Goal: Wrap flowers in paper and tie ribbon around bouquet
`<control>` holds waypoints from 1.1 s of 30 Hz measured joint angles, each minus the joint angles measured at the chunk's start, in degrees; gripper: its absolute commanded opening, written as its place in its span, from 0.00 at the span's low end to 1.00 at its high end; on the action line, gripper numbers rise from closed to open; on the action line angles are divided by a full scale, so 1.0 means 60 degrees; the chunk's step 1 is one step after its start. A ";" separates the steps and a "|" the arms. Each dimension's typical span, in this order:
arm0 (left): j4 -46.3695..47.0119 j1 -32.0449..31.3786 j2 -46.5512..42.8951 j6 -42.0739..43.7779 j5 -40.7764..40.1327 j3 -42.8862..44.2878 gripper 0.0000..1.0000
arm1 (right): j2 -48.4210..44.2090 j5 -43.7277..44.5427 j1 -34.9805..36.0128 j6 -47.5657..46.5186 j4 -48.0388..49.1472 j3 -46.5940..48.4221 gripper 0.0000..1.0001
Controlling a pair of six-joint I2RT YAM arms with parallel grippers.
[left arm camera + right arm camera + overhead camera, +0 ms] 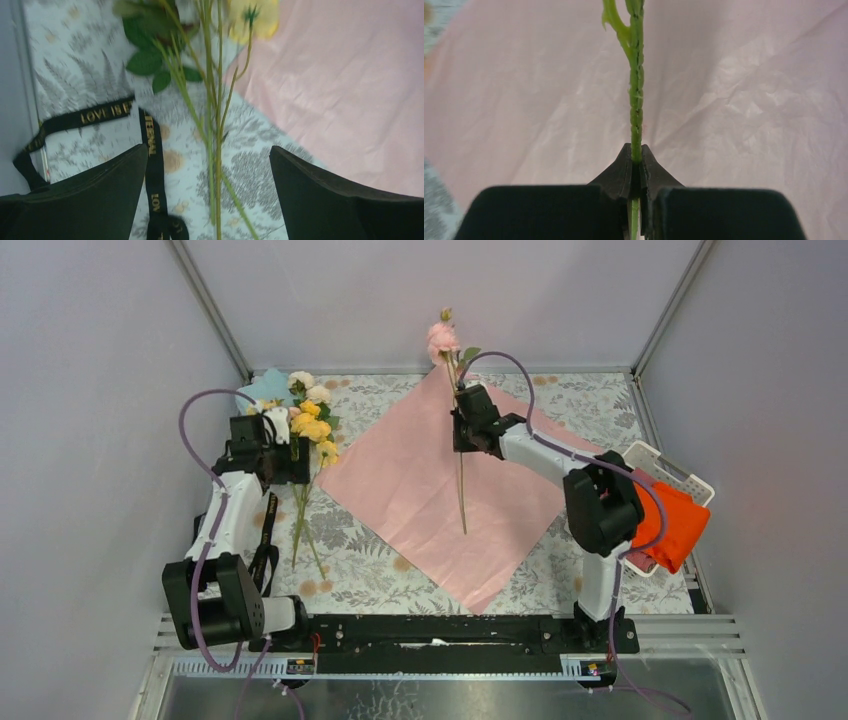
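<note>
**Left gripper** (208,149): jaws spread wide, nothing held. Both black fingers (100,195) point down at the table.

**Ribbon** (152,165): black with gold lettering, lying loose on the fern-print table cover (370,570). One run passes just beside the tip of the left-hand finger and loops below it. Another run stretches away to the far left of that finger. Neither finger touches it.

**Flowers** (312,420): a bunch of yellow and white blooms with green leaves, flat on the table cover. In the left wrist view the thin green stems (217,125) run straight through the gap between the open fingers, clear of both. The blooms lie beyond the fingertips. A light blue cloth (262,388) shows behind the blooms.

**Paper** (400,480): a pale pink-lilac sheet spread flat, set cornerwise on the table cover. Its near edge lies just outside the left gripper's right-hand finger. The sheet also lies under the right gripper's fingers and fills the right wrist view.

**Right gripper** (636,161): jaws closed tight on a single stem (636,100). The stem stands upright between the fingertips, above the paper. Its pink bloom (442,338) is above the fingers, and its lower end hangs below them over the sheet.

**White basket** (670,470): at the right edge of the table, well away from the right fingers, with an orange cloth (672,525) draped over its near side.
</note>
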 measured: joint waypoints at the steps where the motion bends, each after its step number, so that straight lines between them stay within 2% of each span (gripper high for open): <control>1: -0.0095 0.0000 0.0076 0.0204 -0.0095 -0.0255 0.97 | 0.0393 0.0135 -0.0018 -0.0055 -0.0146 0.0229 0.00; 3: -0.0251 -0.0007 0.0168 0.0481 -0.0248 -0.0543 0.95 | 0.1184 0.0342 -0.0036 -0.0120 -0.0419 0.0805 0.01; 4: -0.0299 -0.0026 0.0233 0.0605 -0.0328 -0.0659 0.93 | 0.1639 0.0430 -0.0051 -0.0131 -0.0645 0.1202 0.07; 5: -0.0299 -0.0047 0.0317 0.0699 -0.0408 -0.0725 0.91 | 0.2018 0.0463 -0.0058 -0.0131 -0.0769 0.1512 0.18; 7: -0.0299 -0.0066 0.0521 0.0823 -0.0499 -0.0783 0.86 | 0.2543 0.0554 -0.0066 -0.0102 -0.0994 0.1963 0.51; 8: -0.0291 -0.0091 0.0634 0.0878 -0.0517 -0.0809 0.83 | 0.2732 0.0670 -0.0069 -0.0069 -0.1060 0.2124 0.60; 10: -0.0288 -0.0200 0.0823 0.0980 -0.0572 -0.0892 0.76 | 0.3009 0.0801 -0.0095 -0.0084 -0.1235 0.2444 0.68; 12: -0.0291 -0.0415 0.0980 0.1027 -0.0627 -0.0998 0.65 | 0.3126 0.0900 -0.0131 -0.0193 -0.1570 0.2790 0.69; 14: -0.0288 -0.0656 0.1137 0.1053 -0.0652 -0.1093 0.49 | 0.3075 0.0929 -0.0146 -0.0295 -0.1734 0.2943 0.69; 16: -0.0288 -0.0849 0.1308 0.1177 -0.0656 -0.1220 0.40 | 0.2765 0.0907 -0.0146 -0.0437 -0.1672 0.2750 0.69; 21: -0.0226 -0.0973 0.1759 0.1188 -0.0987 -0.1457 0.36 | 0.0335 0.0739 -0.0142 -0.0681 -0.1359 0.0634 0.69; 25: -0.0178 -0.1096 0.2284 0.1188 -0.1082 -0.1457 0.36 | -0.1286 0.0736 -0.0142 -0.0790 -0.0954 -0.0372 0.70; 27: -0.0033 -0.1271 0.2616 0.1180 -0.1217 -0.1450 0.33 | -0.1632 0.0754 -0.0142 -0.0925 -0.0637 -0.0790 0.70; 33: 0.0091 -0.1304 0.3020 0.1144 -0.1541 -0.1184 0.31 | -0.1399 0.0754 -0.0142 -0.1038 -0.0707 -0.1075 0.70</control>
